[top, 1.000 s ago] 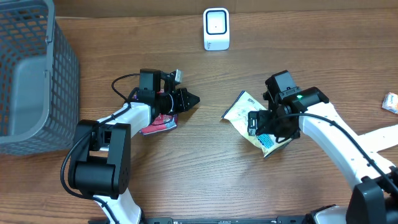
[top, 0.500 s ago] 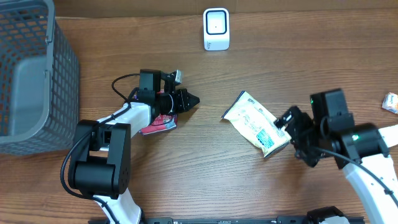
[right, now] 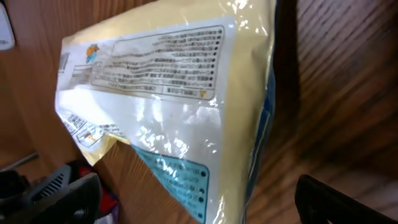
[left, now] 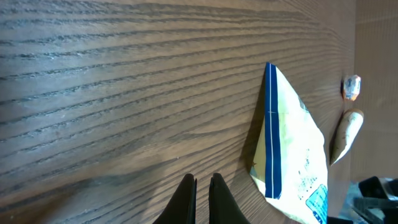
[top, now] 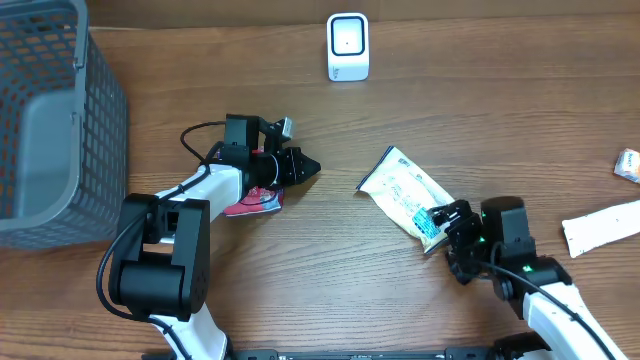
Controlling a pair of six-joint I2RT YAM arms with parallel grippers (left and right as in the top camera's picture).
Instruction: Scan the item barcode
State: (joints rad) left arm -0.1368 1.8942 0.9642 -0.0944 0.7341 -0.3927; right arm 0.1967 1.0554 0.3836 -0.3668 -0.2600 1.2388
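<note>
Overhead, the right gripper (top: 452, 243) was seen with its jaws spread wide and nothing clasped between them. One finger was placed just beside the lower right corner of the packet (top: 405, 190); whether they touched could not be made out. A second before, this gripper had been held open above the packet's lower end. Half a second before, it had been drawn off to the right, and now it was found nearer the front edge of the table (top: 330, 280). The packet had been left flat on the wood, right of centre, in much the same place throughout.

The left gripper (top: 312, 163) was closed tight on nothing, its tip pointed toward the packet and well apart from it. Its pose was unchanged from the earlier frames. A red pouch (top: 255, 203) was seen beneath that arm.

In the right wrist view the packet (right: 168, 93) was shown as pale yellow with a blue edge. Blocks of fine black print, a small orange and blue mark and a teal panel were seen on it, and none of the writing could be read.

The white scanner (top: 347, 47) stood at the far edge and a grey mesh basket (top: 50, 120) at the left. A white wrapper (top: 600, 225), covered by the arm a second before, was exposed at the right.
</note>
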